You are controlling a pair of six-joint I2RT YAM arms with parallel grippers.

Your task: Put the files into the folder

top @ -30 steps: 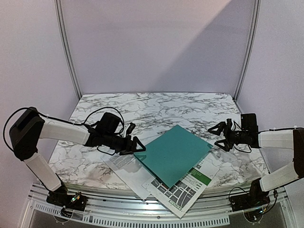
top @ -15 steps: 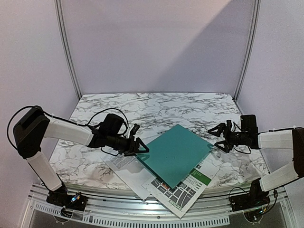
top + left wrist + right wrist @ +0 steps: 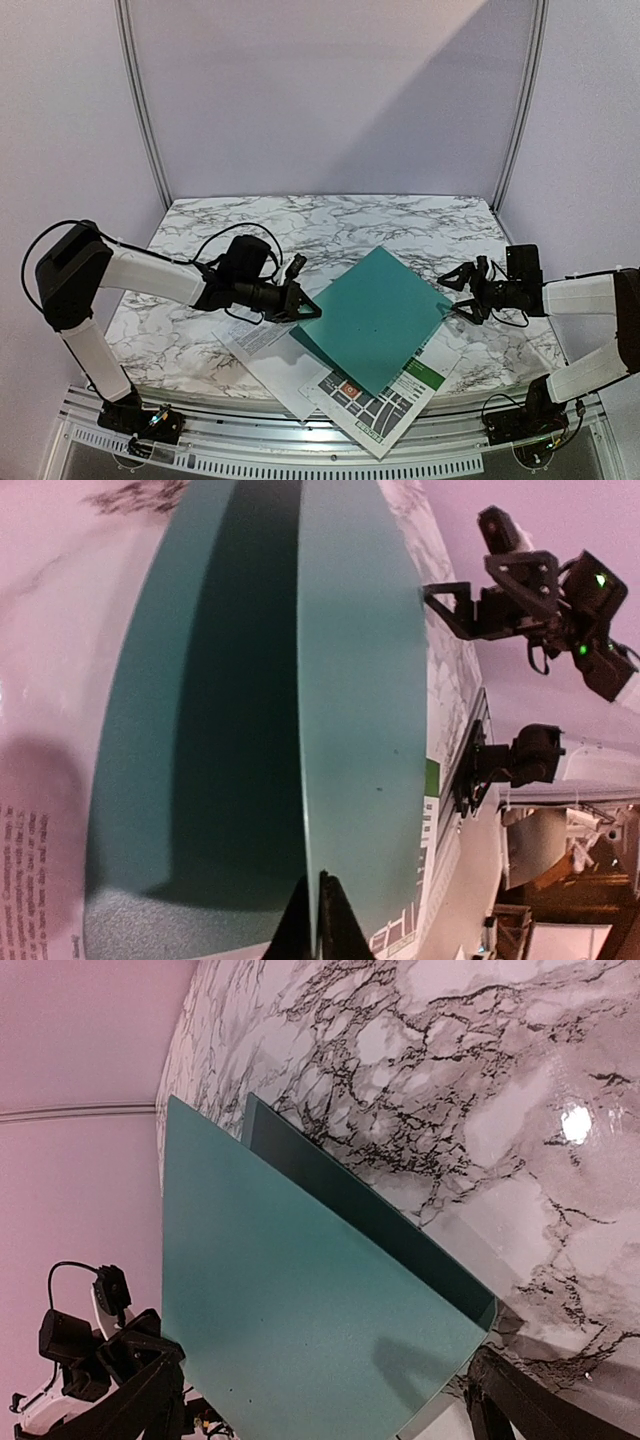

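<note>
Left gripper: the left gripper (image 3: 305, 310) has its jaws pressed together on the near left edge of the folder's front cover, a thin pinch seen plainly in its own wrist view.
Right gripper: the right gripper (image 3: 451, 292) is spread wide, hanging just beside the folder's right corner and holding nothing.
Folder: the folder (image 3: 375, 320) is a teal rectangle lying cornerwise on the marble table (image 3: 300, 225), with the front cover raised off the back leaf so a dark wedge shows between them.
Files: the white sheet (image 3: 262, 345) with black text and the map sheet (image 3: 375, 410) with its green header both lie flat on the table, partly under the folder's near edges (neither is inside yet).
Step in hand: opening the folder. By my reading the task is only begun, since both sheets remain outside.
Next move: the cover likely needs swinging further up and over until it lies flat or stays open by itself. The back leaf wants holding down, which the right gripper seems placed for.
Risk: a thin cover could slip from so narrow a pinch, or the whole folder might slide across the papers.
</note>
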